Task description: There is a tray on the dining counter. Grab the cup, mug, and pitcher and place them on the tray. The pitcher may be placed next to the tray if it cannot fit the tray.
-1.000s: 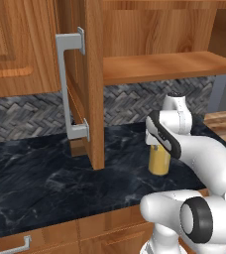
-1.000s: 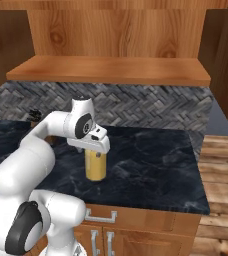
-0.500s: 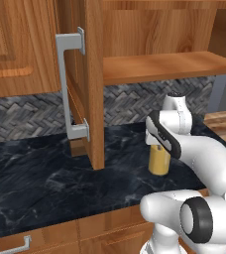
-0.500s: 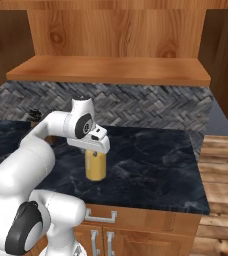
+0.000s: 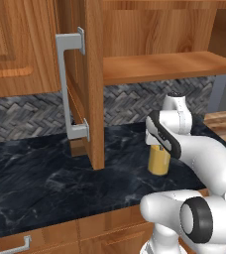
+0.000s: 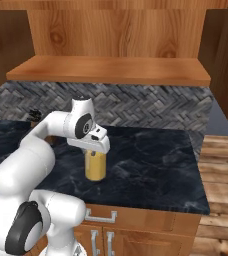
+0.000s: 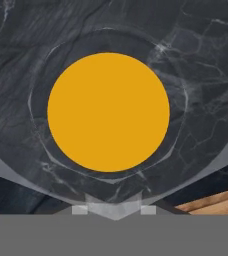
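In the left base view, the tall clear glass pitcher (image 5: 159, 162) with orange-yellow liquid stood upright on the black marbled stone dining counter (image 5: 45, 173), pretty close to the counter's front edge and toward its right end. The white arm reached over from the lower right, and its two-finger gripper (image 5: 158, 147) sat right down on the pitcher's top, so the upper part of the glass was hidden behind the hand. An open wooden cabinet door (image 5: 87, 74) with a chunky grey metal handle (image 5: 70, 84) hung over the counter further left, well apart from the pitcher. A grey herringbone tile backsplash (image 5: 130, 101) ran along the back edge, under a wooden shelf (image 5: 164, 64).

The right base view had the same thing from the other side: the pitcher (image 6: 95, 166) was upright near the counter's (image 6: 151, 170) front edge, roughly midway along the stretch that showed, with the gripper (image 6: 96, 151) capping it from above. Only a grey fingertip showed below the hand's white body here, so how wide they stood couldn't really be told, and neither could whether they were actually squeezing the glass.

The hand view looked straight down into the pitcher (image 7: 108, 112): a big orange disc of liquid sat inside the round clear rim, with the veined black counter (image 7: 211, 45) showing through and around the glass. The camera was nearly centred over the mouth. A sliver of wooden floor (image 7: 216, 202) peeked in at the lower right corner.
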